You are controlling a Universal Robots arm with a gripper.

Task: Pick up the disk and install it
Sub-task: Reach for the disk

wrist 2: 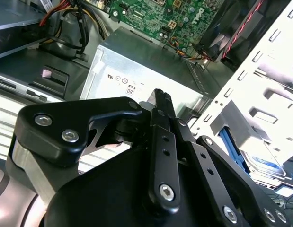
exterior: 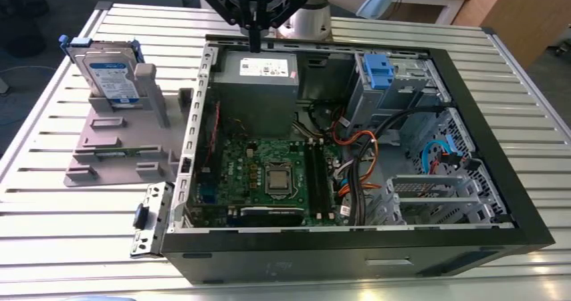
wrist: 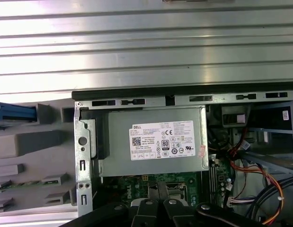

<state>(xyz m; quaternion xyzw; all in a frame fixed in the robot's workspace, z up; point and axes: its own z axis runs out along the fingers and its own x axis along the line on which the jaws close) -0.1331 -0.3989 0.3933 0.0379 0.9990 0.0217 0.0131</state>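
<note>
The disk (exterior: 111, 73), a silver-grey drive with a white and blue label in a blue bracket, stands on edge in a grey holder (exterior: 120, 144) at the exterior view's left, outside the computer case. Its blue edge (wrist: 13, 113) shows in the first wrist view, and part of its label (wrist 2: 268, 165) shows past the case wall in the second wrist view. My gripper (exterior: 256, 44) hangs above the case's back edge, over the power supply, well apart from the disk. Its fingertips (wrist 2: 159, 98) are pressed together with nothing between them, which the first wrist view (wrist: 157, 190) also shows.
The open black computer case (exterior: 499, 154) lies on a slatted metal table (exterior: 53, 201). Inside are a grey power supply box with a white sticker (wrist: 155, 142), the green motherboard (exterior: 267, 174), cable bundles (exterior: 357, 147) and a drive bay holding a blue clip (exterior: 378, 70).
</note>
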